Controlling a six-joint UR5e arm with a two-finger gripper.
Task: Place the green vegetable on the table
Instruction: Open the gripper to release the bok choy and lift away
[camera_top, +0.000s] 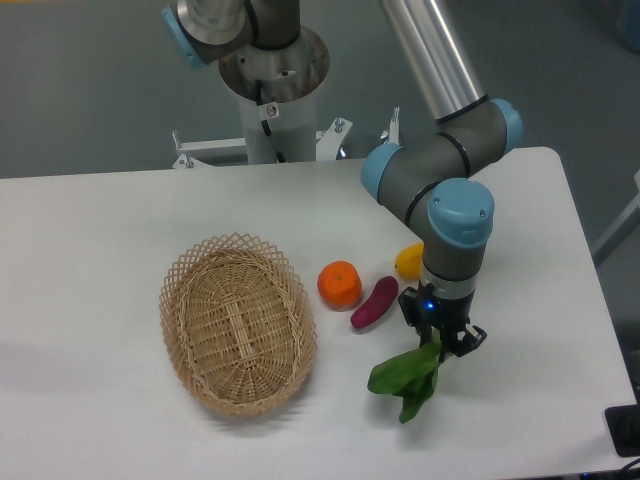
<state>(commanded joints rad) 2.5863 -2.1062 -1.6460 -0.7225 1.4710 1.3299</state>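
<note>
The gripper is clenched on the stem end of the green vegetable, whose leaves droop toward the table at its near right; whether they touch it is unclear. The arm hides most of the yellow fruit behind it.

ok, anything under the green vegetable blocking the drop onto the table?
Nothing visible. The gripper holds the green vegetable over bare table. The purple sweet potato and the orange sit up and to the left, the basket further left, all apart from the leaves.
</note>
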